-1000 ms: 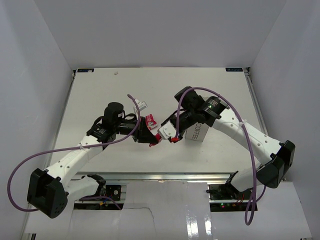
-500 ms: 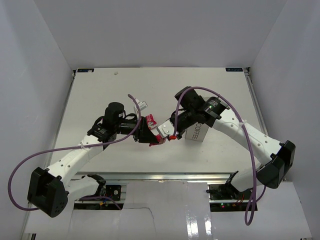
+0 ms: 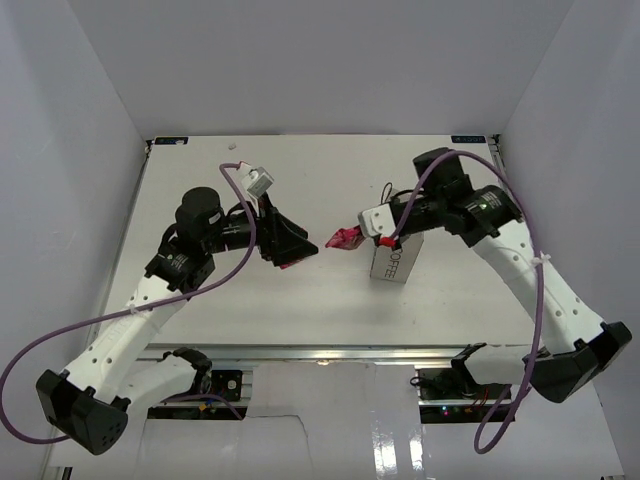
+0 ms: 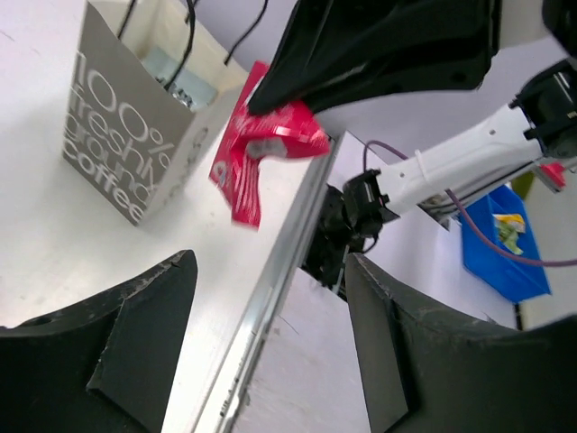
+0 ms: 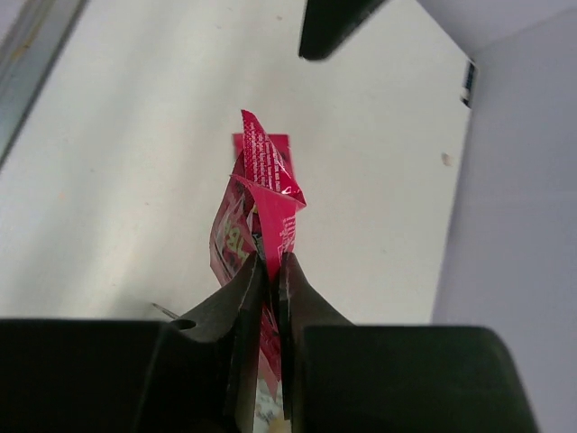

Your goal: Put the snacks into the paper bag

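**Red-pink snack pinched in right gripper, beside bag**

Right gripper (image 5: 269, 263) is clamped on a red-pink packet (image 5: 260, 203), held off the table (image 3: 200, 180) just left of the paper bag (image 3: 395, 262) in the top view. Left gripper (image 4: 270, 271) has its jaws wide apart with nothing in them, near the packet but not touching it. The bag stands upright and open. A silver-blue item (image 4: 176, 83) lies inside, probably another packet, but the view is poor.
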